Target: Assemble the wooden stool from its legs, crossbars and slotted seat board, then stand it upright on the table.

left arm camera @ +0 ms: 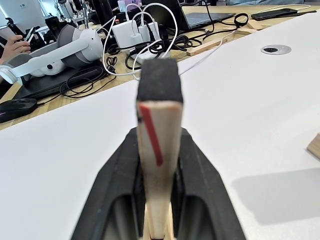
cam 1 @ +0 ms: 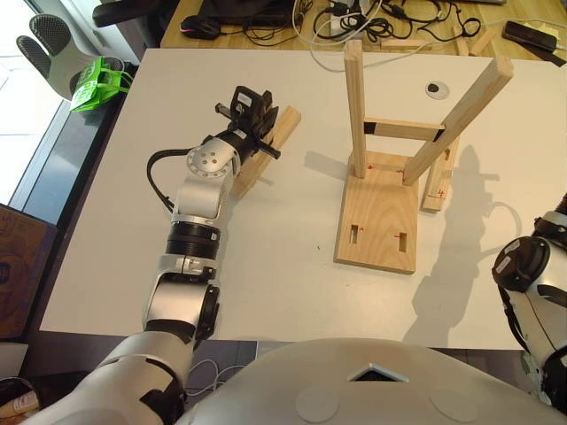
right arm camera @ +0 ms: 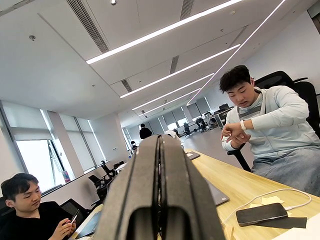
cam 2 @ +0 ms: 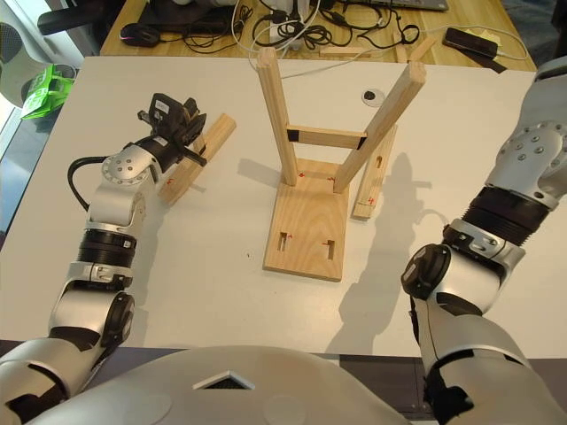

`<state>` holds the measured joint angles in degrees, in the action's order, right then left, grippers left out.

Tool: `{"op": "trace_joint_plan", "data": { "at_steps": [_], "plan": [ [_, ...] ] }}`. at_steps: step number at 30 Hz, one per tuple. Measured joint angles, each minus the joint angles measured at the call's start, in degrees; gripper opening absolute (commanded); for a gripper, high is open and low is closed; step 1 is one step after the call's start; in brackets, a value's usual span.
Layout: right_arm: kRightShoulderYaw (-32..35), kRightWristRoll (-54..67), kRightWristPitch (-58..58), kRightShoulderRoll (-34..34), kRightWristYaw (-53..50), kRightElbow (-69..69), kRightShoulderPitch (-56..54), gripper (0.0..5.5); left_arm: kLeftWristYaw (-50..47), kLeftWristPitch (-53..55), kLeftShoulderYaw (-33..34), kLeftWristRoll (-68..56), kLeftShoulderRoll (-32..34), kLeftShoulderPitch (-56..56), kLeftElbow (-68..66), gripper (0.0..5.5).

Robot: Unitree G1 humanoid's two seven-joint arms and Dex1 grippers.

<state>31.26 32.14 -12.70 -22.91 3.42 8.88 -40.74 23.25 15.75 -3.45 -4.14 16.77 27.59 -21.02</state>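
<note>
The slotted seat board (cam 1: 376, 221) lies flat on the white table. Two legs (cam 1: 356, 106) stand up from its far end, one straight and one leaning, joined by a crossbar (cam 1: 403, 130). Another leg (cam 1: 438, 181) lies on the table against the board's right side. At the left, my left gripper (cam 1: 252, 119) is shut on a short crossbar (cam 1: 283, 128) that stands up from a leg lying on the table. In the left wrist view the bar (left arm camera: 157, 150) sits edge-on between the fingers, with a black tip and a red line. My right gripper (right arm camera: 160, 137) points up toward the ceiling, shut with nothing in it.
A cable grommet (cam 1: 434, 88) sits in the table behind the stool. A wooden desk (cam 1: 266, 40) with cables, a mouse and a phone borders the far edge. A green bag (cam 1: 99, 81) lies off the table's left side. The near edge of the table is bare.
</note>
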Motion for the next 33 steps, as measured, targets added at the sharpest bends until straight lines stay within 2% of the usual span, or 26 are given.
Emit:
{"op": "trace_joint_plan", "data": {
  "at_steps": [7, 8, 13, 21, 24, 28, 33],
  "plan": [
    [-0.78, 0.25, -0.01, 0.19, 0.59, -0.04, 0.17, 0.00, -0.02, 0.82, 1.28, -1.37, -0.35, -1.20, 1.87, 0.41],
    [-0.81, 0.28, -0.01, 0.26, 0.68, -0.06, 0.20, 0.00, -0.12, 0.49, 1.31, -1.39, -0.48, -1.45, 2.04, 0.78],
    [-1.10, 0.35, -0.02, 0.39, 0.90, -0.10, 0.28, 0.00, -1.78, -0.47, 0.84, -0.83, -2.07, -4.88, 2.06, 1.47],
    [-1.38, 0.30, -0.01, 0.53, 1.09, -0.09, 1.57, 0.00, -6.45, -4.35, 2.81, 0.10, -2.21, -3.52, 6.79, 2.49],
    [-1.76, 0.15, 0.16, 0.54, 1.54, -0.03, 2.05, 0.00, -6.73, -3.46, 2.63, 0.22, -2.20, -1.82, 12.39, 2.49],
    [-1.78, 0.10, 0.33, 0.56, 1.65, -0.03, 2.58, 0.00, -8.23, 1.18, 2.78, -0.62, -3.82, 7.99, 18.93, 2.49],
    [-2.31, 0.05, 0.61, 0.63, 1.78, -0.07, 2.61, 0.00, -8.86, 3.84, 4.00, -1.38, -4.12, 14.10, 12.50, 2.49]
  ]
}}
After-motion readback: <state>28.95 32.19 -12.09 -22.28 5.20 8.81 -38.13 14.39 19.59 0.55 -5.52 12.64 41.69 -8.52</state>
